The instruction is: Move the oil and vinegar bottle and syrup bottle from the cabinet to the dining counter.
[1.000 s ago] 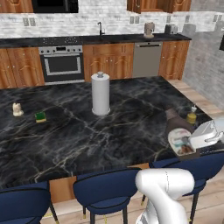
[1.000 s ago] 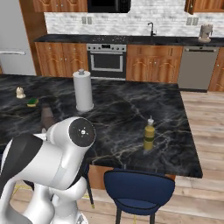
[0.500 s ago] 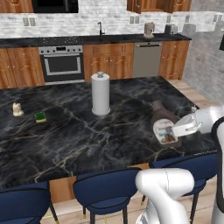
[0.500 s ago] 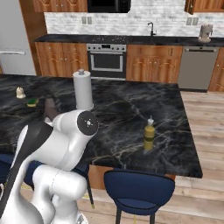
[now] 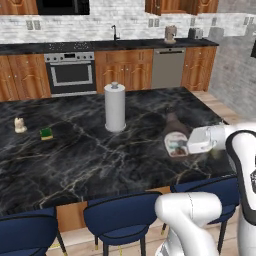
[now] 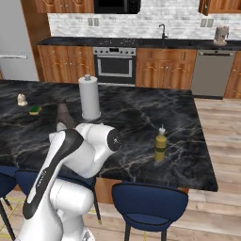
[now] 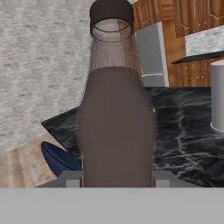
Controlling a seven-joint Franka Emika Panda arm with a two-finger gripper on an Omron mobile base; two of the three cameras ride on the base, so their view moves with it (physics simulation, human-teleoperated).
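A home kitchen: a steel oven (image 5: 71, 73) and dishwasher (image 5: 167, 67) sit among wooden lower cabinets (image 5: 124, 74), a tap (image 5: 115, 33) rises at the back counter, and blue stools (image 5: 120, 220) line the black marble dining counter's (image 5: 80, 155) near edge.

The syrup bottle (image 7: 116, 127) stands large and close between the jaws, its dark-brown body reaching up to a black cap. Behind it lies the black marble table (image 7: 188, 135), with a white paper-towel roll (image 7: 217, 96) at right and a blue stool (image 7: 59, 157) at lower left.
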